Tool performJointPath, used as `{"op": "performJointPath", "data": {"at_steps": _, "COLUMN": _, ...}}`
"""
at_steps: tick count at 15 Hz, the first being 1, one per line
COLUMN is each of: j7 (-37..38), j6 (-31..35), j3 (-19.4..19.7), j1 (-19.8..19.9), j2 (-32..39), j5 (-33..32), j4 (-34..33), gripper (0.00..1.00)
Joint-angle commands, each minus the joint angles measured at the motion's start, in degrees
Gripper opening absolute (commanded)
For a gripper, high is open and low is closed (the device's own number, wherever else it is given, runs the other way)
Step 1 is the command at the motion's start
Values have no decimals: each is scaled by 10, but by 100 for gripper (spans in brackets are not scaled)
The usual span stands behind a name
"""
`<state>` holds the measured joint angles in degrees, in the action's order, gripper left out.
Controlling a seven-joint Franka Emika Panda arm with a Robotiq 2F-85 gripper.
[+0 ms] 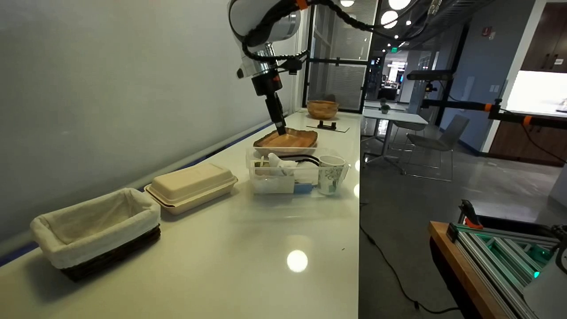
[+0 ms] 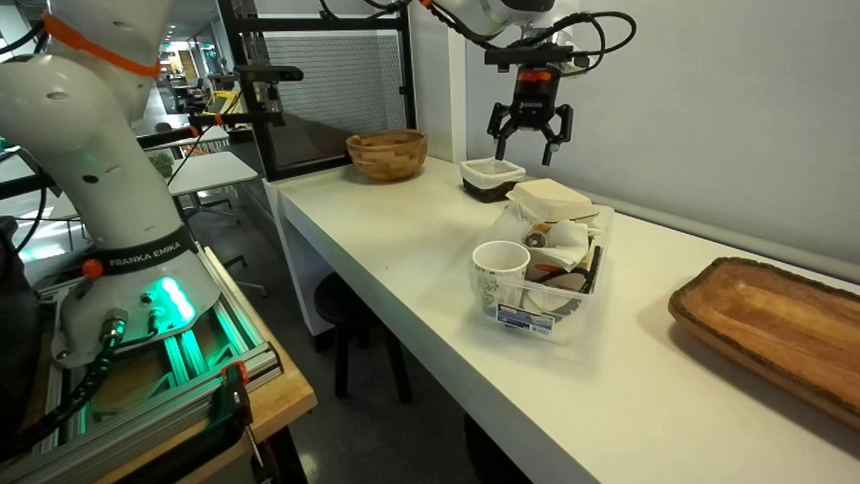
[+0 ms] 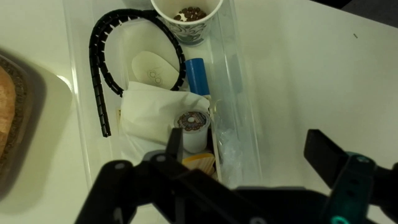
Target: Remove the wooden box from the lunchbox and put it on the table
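The lunchbox (image 1: 252, 179) is a see-through plastic bin on the white table (image 1: 248, 266); it also shows in an exterior view (image 2: 568, 329) and the wrist view (image 3: 231, 71). The wooden box (image 3: 217, 152) is inside it; its thin pale edge shows in the wrist view, and its pale side (image 1: 281, 184) shows through the plastic. A napkin and a coffee pod (image 3: 195, 138) cover much of it. My gripper (image 2: 523, 156) is open and empty, above the lunchbox. In the wrist view (image 3: 245, 143) one finger overlies the wooden box and the other overlies the table.
The lunchbox also holds a paper cup (image 3: 189, 31), a black cable wrap (image 3: 99, 59) and a blue cylinder (image 3: 197, 76). A wooden tray (image 2: 772, 316), a beige clamshell (image 1: 192, 186) and a white-lined basket (image 1: 97, 226) stand around it. A wall (image 1: 110, 88) runs along the back.
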<state>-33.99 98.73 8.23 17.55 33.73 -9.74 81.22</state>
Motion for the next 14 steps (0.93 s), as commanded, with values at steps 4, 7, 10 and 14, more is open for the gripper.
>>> {"op": "performJointPath", "data": {"at_steps": 4, "j7": -22, "j6": 63, "j3": -9, "j1": 39, "j2": 44, "j5": 14, "j4": 11, "gripper": 100}}
{"op": "performJointPath", "data": {"at_steps": 7, "j7": -21, "j6": 88, "j3": -11, "j1": 55, "j2": 59, "j5": 25, "j4": 20, "gripper": 100}}
{"op": "performJointPath", "data": {"at_steps": 10, "j7": -11, "j6": 125, "j3": -15, "j1": 69, "j2": 70, "j5": 49, "j4": 31, "gripper": 100}}
{"op": "performJointPath", "data": {"at_steps": 14, "j7": -9, "j6": 138, "j3": -11, "j1": 68, "j2": 79, "j5": 56, "j4": 25, "gripper": 100}}
